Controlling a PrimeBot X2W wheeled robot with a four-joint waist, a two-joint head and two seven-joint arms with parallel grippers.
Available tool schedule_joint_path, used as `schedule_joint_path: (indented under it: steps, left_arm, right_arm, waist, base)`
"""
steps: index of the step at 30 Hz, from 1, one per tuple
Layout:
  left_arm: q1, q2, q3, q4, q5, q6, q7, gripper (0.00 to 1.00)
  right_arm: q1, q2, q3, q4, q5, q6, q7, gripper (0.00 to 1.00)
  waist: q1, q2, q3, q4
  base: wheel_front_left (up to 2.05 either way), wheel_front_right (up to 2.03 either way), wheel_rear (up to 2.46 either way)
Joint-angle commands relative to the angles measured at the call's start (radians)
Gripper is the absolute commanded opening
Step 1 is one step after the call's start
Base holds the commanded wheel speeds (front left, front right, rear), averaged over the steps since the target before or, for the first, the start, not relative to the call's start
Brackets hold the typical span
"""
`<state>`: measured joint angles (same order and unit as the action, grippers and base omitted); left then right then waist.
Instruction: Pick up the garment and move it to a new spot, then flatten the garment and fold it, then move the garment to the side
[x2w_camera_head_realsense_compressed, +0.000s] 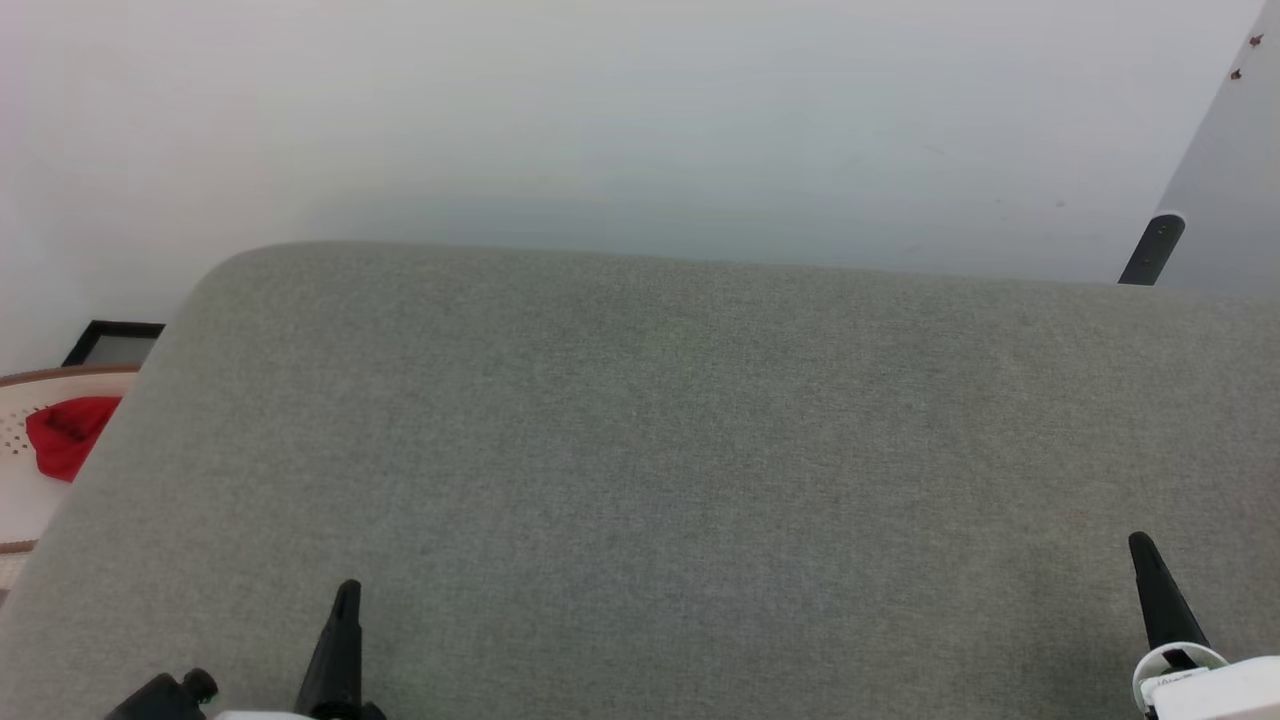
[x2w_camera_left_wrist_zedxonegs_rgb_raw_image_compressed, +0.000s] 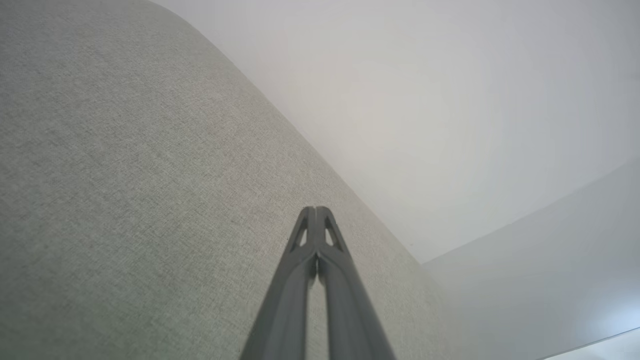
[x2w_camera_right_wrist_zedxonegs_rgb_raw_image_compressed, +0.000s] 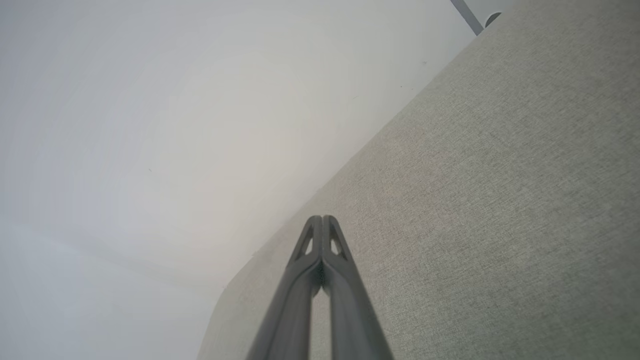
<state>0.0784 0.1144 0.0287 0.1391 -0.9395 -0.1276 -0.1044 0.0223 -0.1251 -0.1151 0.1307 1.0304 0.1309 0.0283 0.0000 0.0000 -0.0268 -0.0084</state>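
— Where were your pincers?
— My left gripper (x2w_camera_head_realsense_compressed: 347, 588) sat low on my left and my right gripper (x2w_camera_head_realsense_compressed: 1140, 541) low on my right, both over the near part of the grey fabric surface (x2w_camera_head_realsense_compressed: 640, 450). On each one the two dark fingers were pressed together at the tips, with nothing between them.
— Were they touching the fabric?
— I could not tell.
— And the garment (x2w_camera_head_realsense_compressed: 65, 435)?
— It was well off to my left, past the surface's rounded corner and far from both grippers. It lay as a crumpled red heap in a pale perforated basket (x2w_camera_head_realsense_compressed: 60, 376) with a brown rim. Behind that, a dark frame (x2w_camera_head_realsense_compressed: 112, 343) stood against the white wall, and at the far right was a slanting dark post (x2w_camera_head_realsense_compressed: 1150, 252)
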Motion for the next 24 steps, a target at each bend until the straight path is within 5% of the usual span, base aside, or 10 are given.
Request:
schedule_joint_path:
  steps: [1,24]
  left_arm:
    - [-0.026,0.003,0.005,-0.006,-0.033,-0.002,0.007,0.00]
    - [-0.087,-0.012,0.022,0.034,-0.277,-0.003,0.074,0.00]
  right_arm:
    - [-0.031,-0.002,0.000,-0.005,0.028,0.000,0.005,0.00]
    - [-0.069,0.026,0.000,0.039,0.230,0.000,0.035,0.00]
  waist:
    - [0.0000,0.0000,0.001,0.000]
    - [0.0000,0.0000,0.009,0.003]
  base:
    - [0.00,0.00,0.00]
    - [0.00,0.00,0.00]
